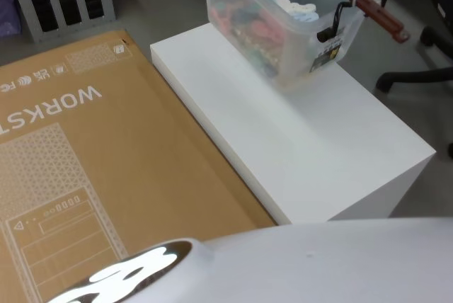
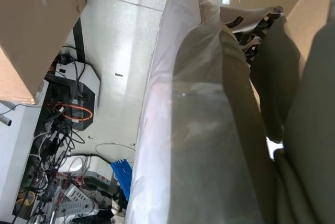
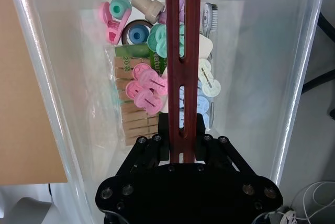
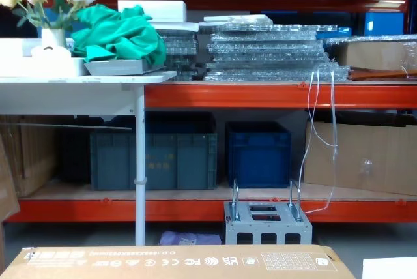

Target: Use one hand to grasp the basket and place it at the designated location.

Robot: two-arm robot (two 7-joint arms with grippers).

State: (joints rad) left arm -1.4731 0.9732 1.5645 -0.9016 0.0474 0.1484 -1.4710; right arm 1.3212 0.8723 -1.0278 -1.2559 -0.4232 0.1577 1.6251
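- One tool engaged: right gripper point(image 3: 181, 139), clamped narrow on handle bar point(image 3: 182, 30) of basket point(image 3: 47, 93).
- Bar pointing straight away from wrist, over basket middle; best lifted vertically.

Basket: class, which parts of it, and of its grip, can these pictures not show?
Far side of the basket: head view, cut by the top edge.
Its floor: right wrist view, covered by clothes pegs.
The handle bar beyond the right gripper: right wrist view, runs off the top edge.
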